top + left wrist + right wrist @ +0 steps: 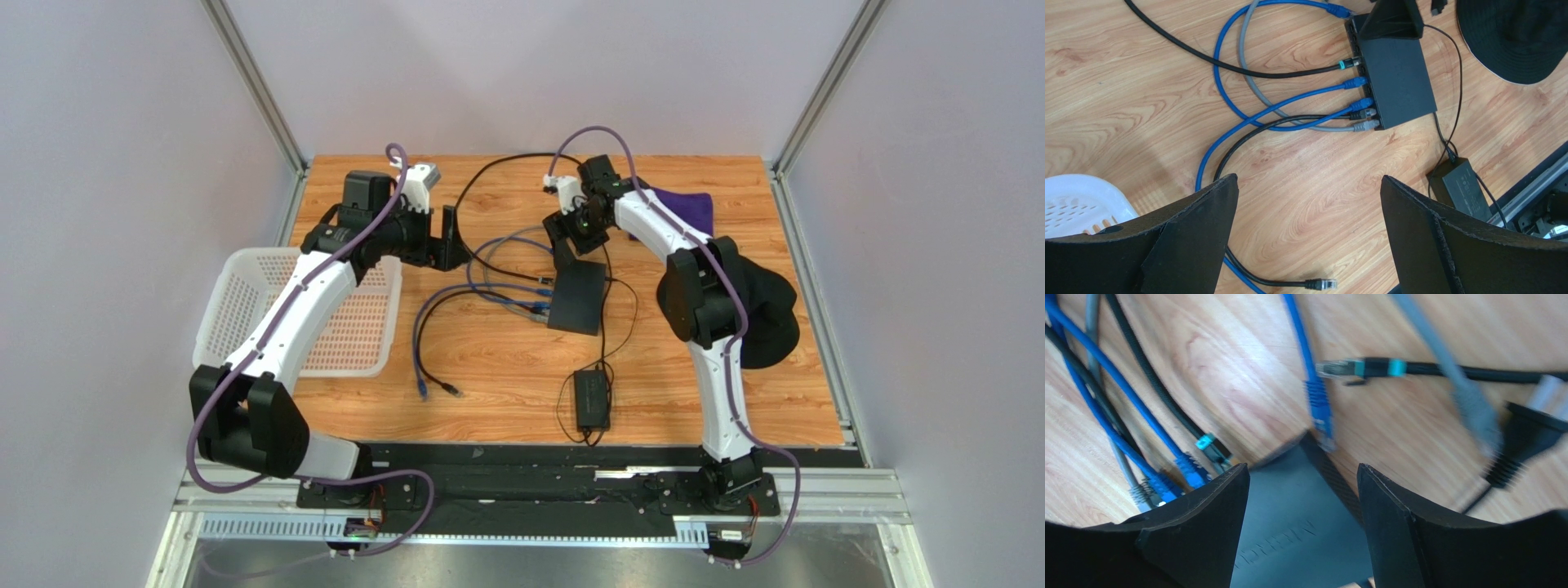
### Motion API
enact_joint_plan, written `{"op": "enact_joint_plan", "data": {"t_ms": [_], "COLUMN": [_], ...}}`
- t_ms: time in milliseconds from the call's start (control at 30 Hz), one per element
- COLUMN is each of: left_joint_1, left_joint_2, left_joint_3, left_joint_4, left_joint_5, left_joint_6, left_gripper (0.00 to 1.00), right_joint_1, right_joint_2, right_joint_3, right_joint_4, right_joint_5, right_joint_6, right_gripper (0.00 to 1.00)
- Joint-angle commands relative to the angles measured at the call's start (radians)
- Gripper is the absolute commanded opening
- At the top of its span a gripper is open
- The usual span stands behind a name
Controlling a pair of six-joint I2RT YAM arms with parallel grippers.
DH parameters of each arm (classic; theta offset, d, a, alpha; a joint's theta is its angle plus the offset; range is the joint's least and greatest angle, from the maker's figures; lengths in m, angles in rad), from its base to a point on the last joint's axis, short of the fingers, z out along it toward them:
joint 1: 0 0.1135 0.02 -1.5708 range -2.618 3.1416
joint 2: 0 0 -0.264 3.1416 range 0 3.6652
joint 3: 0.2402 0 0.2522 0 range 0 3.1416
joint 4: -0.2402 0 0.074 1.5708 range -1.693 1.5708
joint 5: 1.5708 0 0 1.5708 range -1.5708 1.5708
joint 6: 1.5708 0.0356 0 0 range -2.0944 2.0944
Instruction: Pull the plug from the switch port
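The switch (577,298) is a flat black box mid-table. Along its left edge sit several plugs (1359,104): a black one with a teal band (1349,63), two blue, a black and a grey (1365,125). My right gripper (567,251) is at the switch's far end. In the right wrist view, which is blurred, it (1303,468) is open with the switch top (1290,520) showing between its fingers; I cannot tell whether they touch it. My left gripper (451,245) hangs wide open left of the switch (1398,73), over wood and cables, with nothing in it.
Loose cable ends lie about: a black plug (1319,284), a blue one (1339,11), and beyond the switch a teal-banded one (1339,369), a blue one (1321,416) and a grey one (1478,413). A power brick (593,398) lies near, a white basket (313,312) left, a black hat (767,312) right.
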Motion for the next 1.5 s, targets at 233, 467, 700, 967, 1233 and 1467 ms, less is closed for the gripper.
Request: {"op": "enact_joint_plan", "data": {"t_ms": [233,467,700,967,1233,1467], "left_joint_1": [0.002,0.002,0.003,0.008,-0.011,-0.104], "left_joint_2": [-0.049,-0.056,-0.079,-0.106,-0.018,0.092], "left_joint_3": [-0.016,-0.055,-0.094,-0.119,-0.113,-0.107], "left_joint_4": [0.004,0.039,0.062,0.07,0.096,0.203], "left_joint_5": [-0.014,-0.008,-0.014,-0.017,0.056,0.107], "left_joint_6": [0.031,0.02,0.005,0.01,-0.009,-0.043], "left_gripper": [0.94,0.94,0.94,0.95,0.95,0.94], "right_joint_1": [0.106,0.161,0.216,0.123,0.017,-0.009], "right_joint_2": [-0.091,-0.174,-0.213,-0.338,-0.633,-0.812], "right_joint_3": [-0.165,-0.272,-0.278,-0.244,-0.405,-0.565], "right_joint_4": [0.005,0.017,0.014,-0.006,0.014,0.037], "right_joint_5": [-0.094,-0.122,-0.143,-0.076,0.05,0.119], "right_joint_6": [0.0,0.026,0.052,0.087,0.032,0.02], "right_gripper": [0.67,0.67,0.67,0.71,0.72,0.72]}}
